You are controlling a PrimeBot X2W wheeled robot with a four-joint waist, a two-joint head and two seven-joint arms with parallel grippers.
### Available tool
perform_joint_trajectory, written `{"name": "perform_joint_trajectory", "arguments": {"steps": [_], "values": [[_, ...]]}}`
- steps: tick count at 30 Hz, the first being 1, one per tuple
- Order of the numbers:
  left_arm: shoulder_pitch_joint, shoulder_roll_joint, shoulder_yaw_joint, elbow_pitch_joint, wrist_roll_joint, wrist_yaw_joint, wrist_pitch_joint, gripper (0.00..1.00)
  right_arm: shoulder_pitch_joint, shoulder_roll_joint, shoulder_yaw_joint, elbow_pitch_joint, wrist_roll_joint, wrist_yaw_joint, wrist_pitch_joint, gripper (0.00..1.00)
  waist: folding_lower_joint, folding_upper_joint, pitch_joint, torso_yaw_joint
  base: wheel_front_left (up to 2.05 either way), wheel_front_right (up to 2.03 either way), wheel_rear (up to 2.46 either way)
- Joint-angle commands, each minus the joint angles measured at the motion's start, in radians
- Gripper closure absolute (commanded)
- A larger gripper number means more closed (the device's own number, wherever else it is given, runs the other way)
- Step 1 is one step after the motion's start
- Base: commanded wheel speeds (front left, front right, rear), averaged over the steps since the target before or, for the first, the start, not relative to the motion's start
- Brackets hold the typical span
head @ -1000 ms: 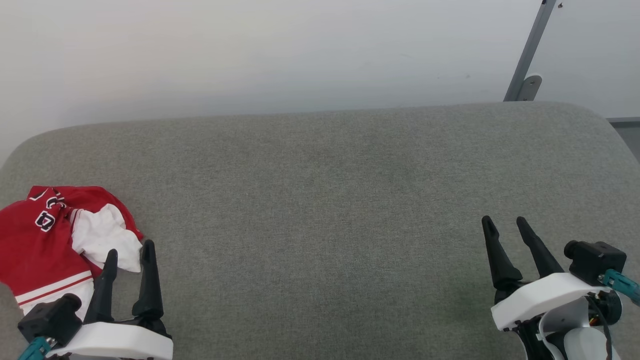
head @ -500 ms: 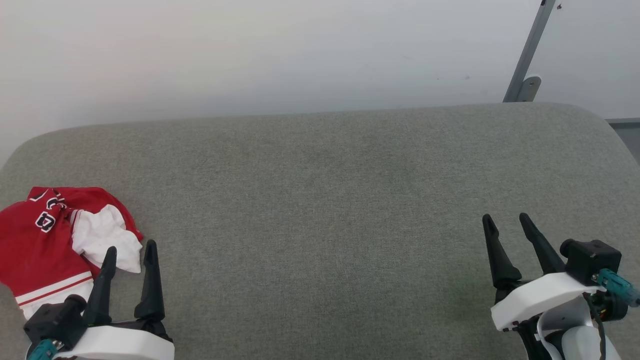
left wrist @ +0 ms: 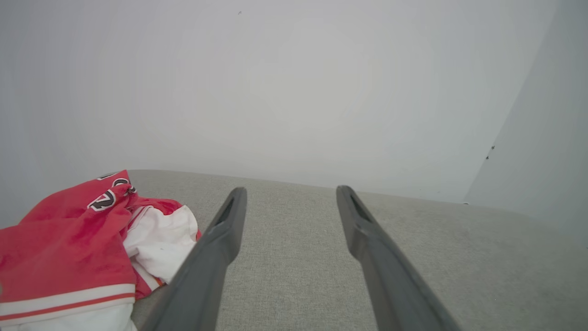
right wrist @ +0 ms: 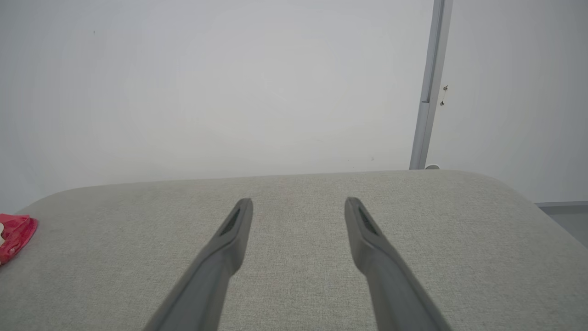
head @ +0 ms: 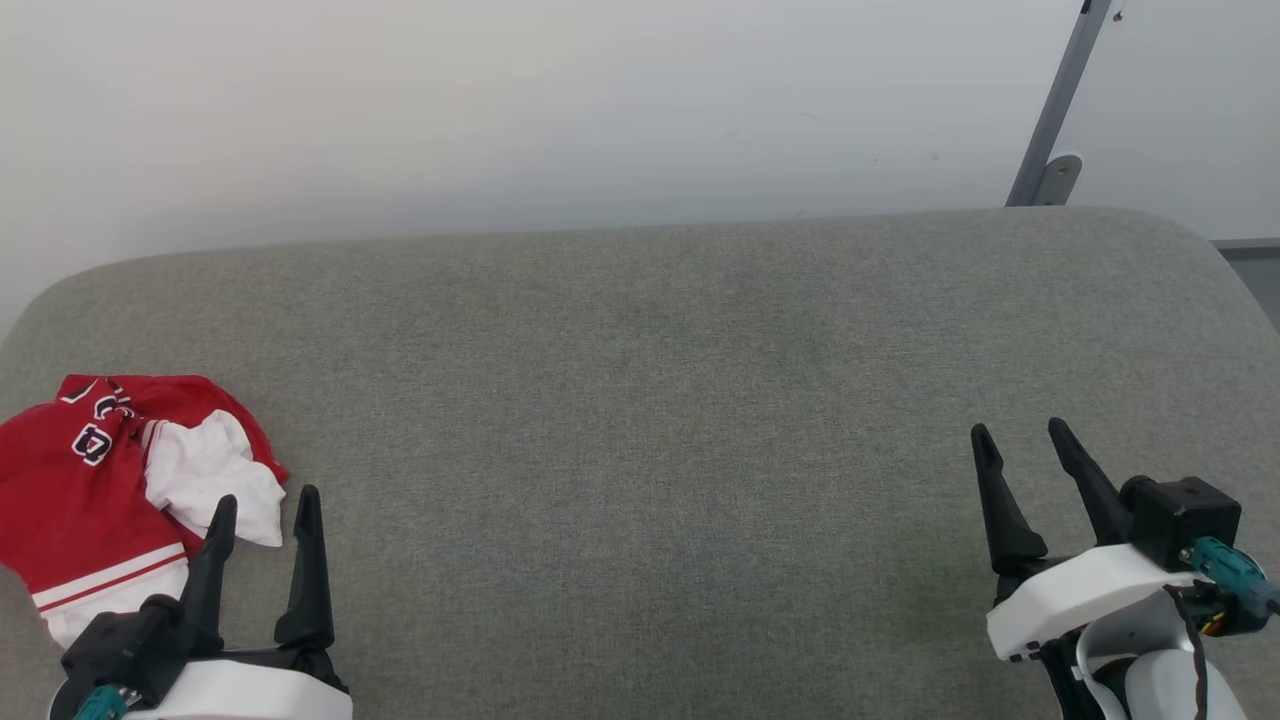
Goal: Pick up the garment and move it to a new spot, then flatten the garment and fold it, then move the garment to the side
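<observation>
Pickup not begun: crumpled red, white-sleeved jersey garment [head: 70,490] lies at the grey padded cushion's [head: 640,400] left edge. Left gripper [head: 266,497] and right gripper [head: 1018,427] fingers wide, empty; left must reach it.

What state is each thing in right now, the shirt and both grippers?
garment: crumpled in a heap at the left end of the grey padded surface, not folded, not gripped.
left gripper: jaws open, empty, beside the heap.
right gripper: jaws open, empty, above bare surface at the right.
</observation>
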Motion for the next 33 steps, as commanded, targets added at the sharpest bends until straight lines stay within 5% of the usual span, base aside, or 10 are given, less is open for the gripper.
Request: {"name": "perform_joint_trajectory", "arguments": {"steps": [1, 14, 33], "values": [[0.003, 0.004, -0.001, 0.003, 0.008, -0.001, -0.005, 0.0, -0.003, 0.001, 0.0, -0.002, -0.009, 0.0, -0.008, 0.0, 0.0, 0.0, 0.0, 0.001, 0.0, 0.0, 0.0], [-0.002, 0.011, 0.011, 0.022, -0.001, 0.017, -0.004, 0.0, 0.0, 0.007, 0.013, -0.01, 0.001, 0.0, -0.005, 0.0, 0.0, 0.0, -0.001, 0.022, 0.0, 0.0, 0.0], [0.047, 0.05, 0.113, -0.007, -0.041, 0.088, 0.01, 0.0, -0.048, -0.011, 0.166, 0.02, 0.044, 0.0, 0.01, 0.0, 0.0, 0.0, -0.028, 0.264, 0.0, 0.0, 0.0]]}}
